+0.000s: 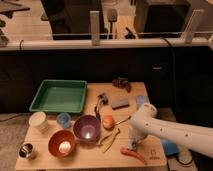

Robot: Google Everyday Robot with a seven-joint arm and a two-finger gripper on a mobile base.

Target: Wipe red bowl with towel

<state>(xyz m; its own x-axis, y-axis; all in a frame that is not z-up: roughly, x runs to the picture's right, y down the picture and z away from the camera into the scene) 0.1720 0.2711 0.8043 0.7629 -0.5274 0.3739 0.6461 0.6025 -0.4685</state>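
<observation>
At front left of wooden desk [95, 156], round red bowl [62, 144] beside glossy purple bowl [86, 128], white arm's hand [133, 145] low at front right, well apart from red bowl, grip state impossible to tell

A light wooden table [90, 157] stands before a dark panel [60, 65] topped by a pale rail [60, 44] with upright posts [95, 27], with a wood-toned floor [27, 25] beyond.
</observation>
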